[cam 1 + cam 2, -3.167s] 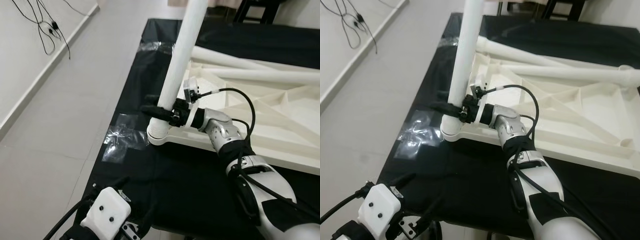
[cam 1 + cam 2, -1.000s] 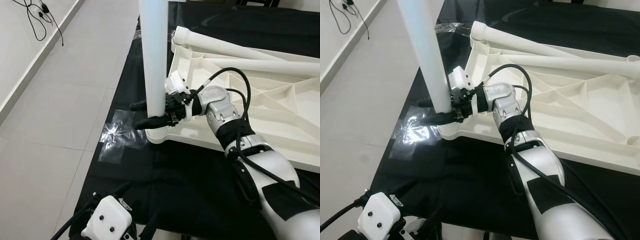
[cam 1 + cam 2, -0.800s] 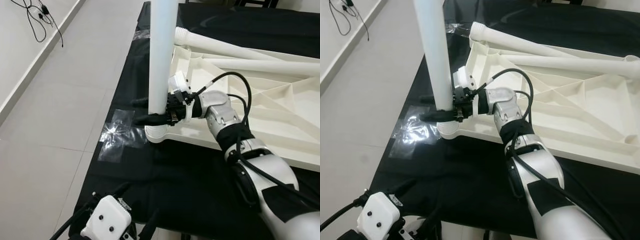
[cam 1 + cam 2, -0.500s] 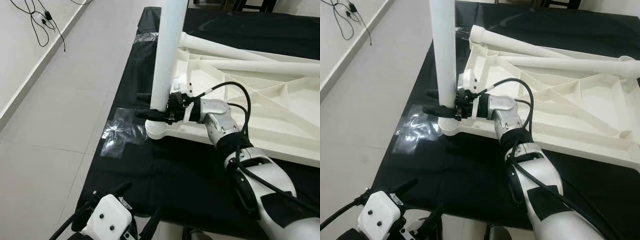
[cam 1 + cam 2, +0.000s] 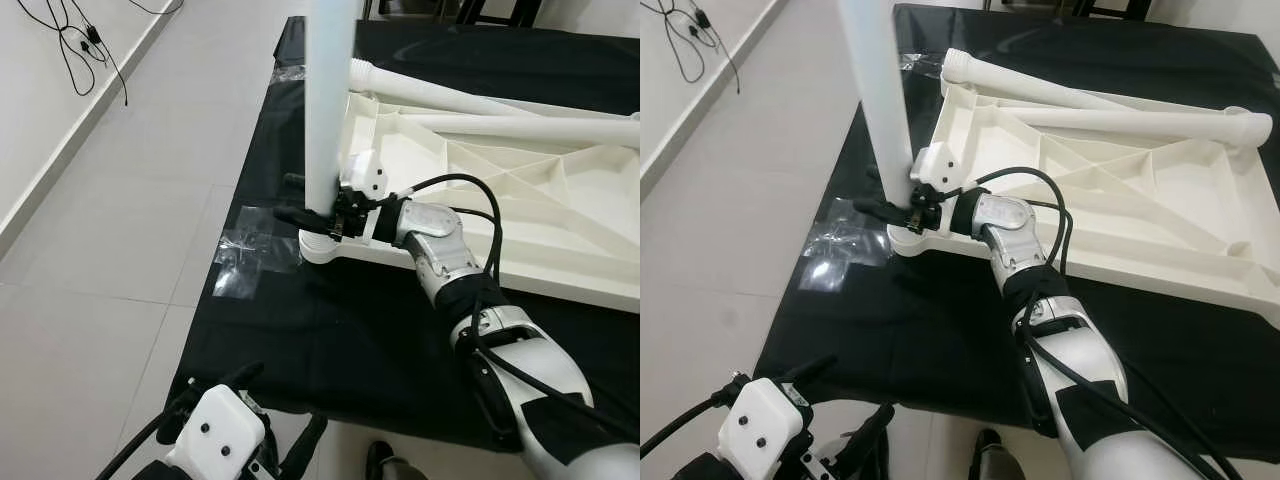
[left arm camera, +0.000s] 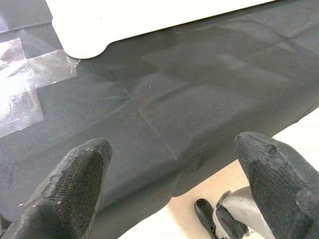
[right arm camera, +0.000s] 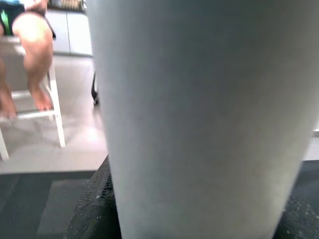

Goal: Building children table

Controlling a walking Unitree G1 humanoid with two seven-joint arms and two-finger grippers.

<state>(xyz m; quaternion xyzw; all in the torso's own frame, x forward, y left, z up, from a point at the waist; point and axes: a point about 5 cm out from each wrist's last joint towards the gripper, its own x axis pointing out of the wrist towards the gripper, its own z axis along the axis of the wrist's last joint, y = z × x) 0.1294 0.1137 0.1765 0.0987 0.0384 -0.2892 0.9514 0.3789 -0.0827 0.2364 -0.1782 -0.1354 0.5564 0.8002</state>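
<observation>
A white plastic table top (image 5: 560,230) lies upside down on a black cloth. One white leg (image 5: 330,100) stands upright in the socket (image 5: 325,248) at its near left corner. My right gripper (image 5: 300,198) is shut on this leg just above the socket, with a black finger on either side of it. In the right wrist view the leg (image 7: 199,114) sits close against the camera. Two more legs (image 5: 1040,90) (image 5: 1140,125) lie loose across the table top. My left gripper (image 6: 174,189) hangs open and holds nothing, low by the cloth's near edge (image 5: 280,405).
The black cloth (image 5: 330,340) covers a raised table, with clear tape (image 5: 250,250) stuck on it. Cables (image 5: 70,40) lie by the wall at far left. A shoe (image 5: 380,462) shows at the near edge. A person's legs and a white chair (image 7: 30,55) are beyond the leg.
The leg leaned to the right three seconds ago and now stands upright in the socket. My right wrist has rolled round it, keeping its hold. The camera has shifted.
</observation>
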